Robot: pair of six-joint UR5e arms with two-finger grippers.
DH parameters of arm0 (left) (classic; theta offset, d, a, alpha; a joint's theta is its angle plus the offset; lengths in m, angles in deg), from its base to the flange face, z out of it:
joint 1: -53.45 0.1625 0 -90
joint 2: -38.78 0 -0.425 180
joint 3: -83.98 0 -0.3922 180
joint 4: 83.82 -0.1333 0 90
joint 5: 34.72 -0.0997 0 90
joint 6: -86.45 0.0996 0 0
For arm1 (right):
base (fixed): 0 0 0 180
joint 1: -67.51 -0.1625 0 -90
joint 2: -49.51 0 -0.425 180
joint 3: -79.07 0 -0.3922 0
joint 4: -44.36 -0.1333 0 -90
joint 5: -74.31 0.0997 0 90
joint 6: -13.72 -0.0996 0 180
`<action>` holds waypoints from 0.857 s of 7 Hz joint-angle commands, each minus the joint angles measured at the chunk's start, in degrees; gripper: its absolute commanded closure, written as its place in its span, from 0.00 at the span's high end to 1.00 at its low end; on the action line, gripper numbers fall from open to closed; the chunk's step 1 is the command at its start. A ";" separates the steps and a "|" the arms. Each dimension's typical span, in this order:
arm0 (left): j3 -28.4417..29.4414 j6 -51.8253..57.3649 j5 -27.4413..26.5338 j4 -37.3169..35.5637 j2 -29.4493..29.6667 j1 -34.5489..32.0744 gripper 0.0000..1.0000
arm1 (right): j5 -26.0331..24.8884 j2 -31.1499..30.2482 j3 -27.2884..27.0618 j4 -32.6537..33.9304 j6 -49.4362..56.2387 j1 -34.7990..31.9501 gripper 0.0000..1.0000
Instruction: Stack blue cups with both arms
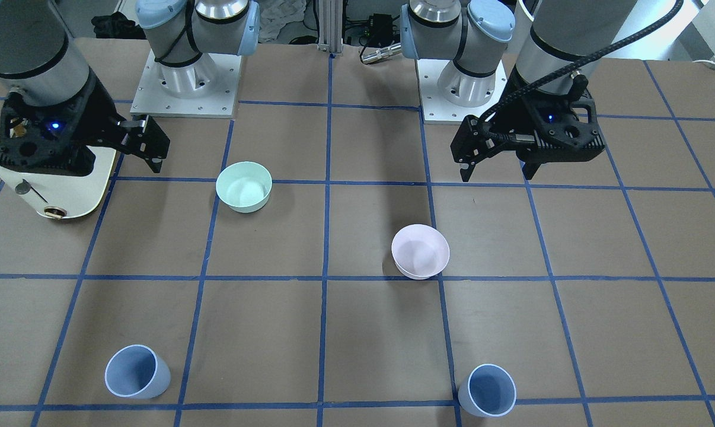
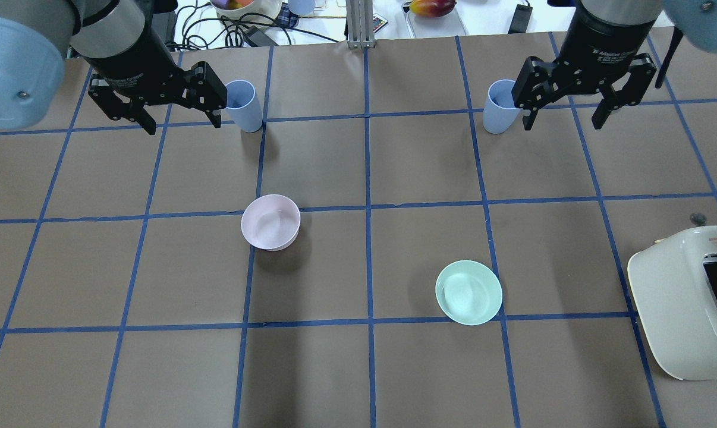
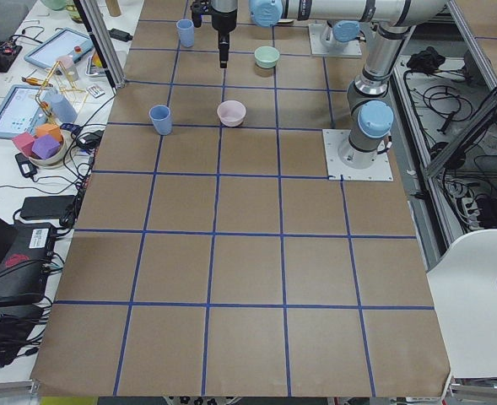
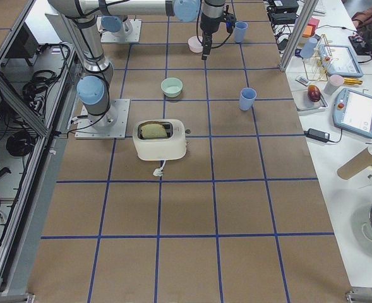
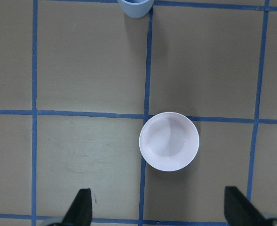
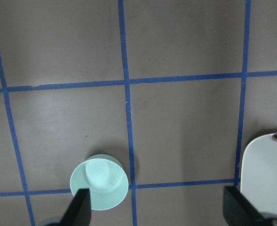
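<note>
Well apart, two upright blue cups point(image 2: 242, 106) point(image 2: 496, 113)

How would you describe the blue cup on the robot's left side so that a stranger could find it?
Find the half of the table away from the white toaster, the robot's left. Past the pale pink bowl, in the far row, stands the left blue cup. Its twin, the right blue cup, shares its half with the mint-green bowl.
</note>
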 commanded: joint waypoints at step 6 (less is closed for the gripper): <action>31.68 3.53 2.79 -5.32 37.34 -0.10 1.00 | 0.90 17.34 4.68 23.79 13.58 3.97 1.00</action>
